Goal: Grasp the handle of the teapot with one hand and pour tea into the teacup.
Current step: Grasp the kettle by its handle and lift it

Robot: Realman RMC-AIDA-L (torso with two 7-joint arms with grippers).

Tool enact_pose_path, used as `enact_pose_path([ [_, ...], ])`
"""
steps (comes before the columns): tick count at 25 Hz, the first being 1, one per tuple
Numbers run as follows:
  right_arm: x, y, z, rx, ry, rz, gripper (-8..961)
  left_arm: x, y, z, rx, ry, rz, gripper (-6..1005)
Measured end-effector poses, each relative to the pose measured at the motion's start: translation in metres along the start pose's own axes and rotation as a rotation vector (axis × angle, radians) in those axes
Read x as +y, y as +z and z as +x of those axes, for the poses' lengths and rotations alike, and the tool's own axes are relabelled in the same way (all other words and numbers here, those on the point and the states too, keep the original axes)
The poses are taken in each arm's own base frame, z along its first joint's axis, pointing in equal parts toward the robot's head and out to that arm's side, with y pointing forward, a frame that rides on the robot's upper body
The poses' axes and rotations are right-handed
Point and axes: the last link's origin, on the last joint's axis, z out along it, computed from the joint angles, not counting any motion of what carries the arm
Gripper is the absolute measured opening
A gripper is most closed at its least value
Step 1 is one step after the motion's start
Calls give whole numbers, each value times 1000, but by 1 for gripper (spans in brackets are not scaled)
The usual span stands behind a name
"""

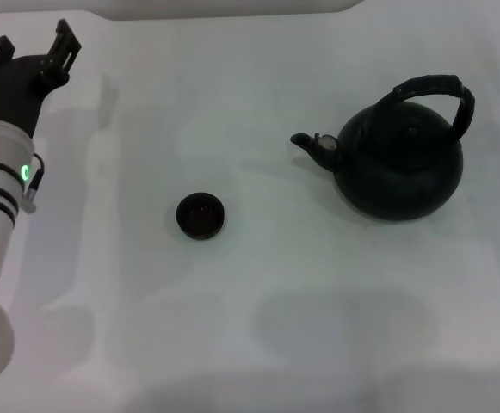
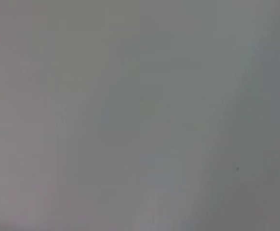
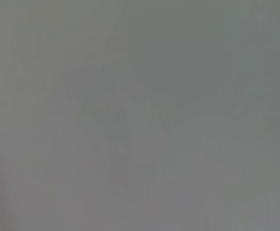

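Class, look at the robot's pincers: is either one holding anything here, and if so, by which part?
Nothing is held. The left pincer hangs open at the table's far left, clear of the teapot, its handle and the teacup. The right pincer isn't in view.

The head view is bright and evenly lit from above, and the white desk (image 1: 258, 344) looks almost washed out, with a slight green tint. Shadows are soft and faint: a pale one spreads under the teapot (image 1: 398, 163), a wide blurred patch lies on the near desk, and dim streaks fall beside the left arm (image 1: 0, 172). The black teapot and the teacup (image 1: 200, 215) lose most surface detail in their darkness. The whole view is a little soft. Both wrist views show only a dull, featureless grey surface, dim and without focus.
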Motion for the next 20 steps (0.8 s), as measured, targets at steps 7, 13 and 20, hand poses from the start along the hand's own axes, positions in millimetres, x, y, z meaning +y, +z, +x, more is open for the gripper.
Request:
enact_pose_path([
  [7,0,-35,-5,-27,132,-153,848,-6,-4,2,26,2,18,891],
  [13,6,-72,6,96,132,-350,847,-8,-3,1,22,14,19,891],
  [20,26,-72,18,167,107,-449,847,-4,-4,-2,13,22,6,891],
])
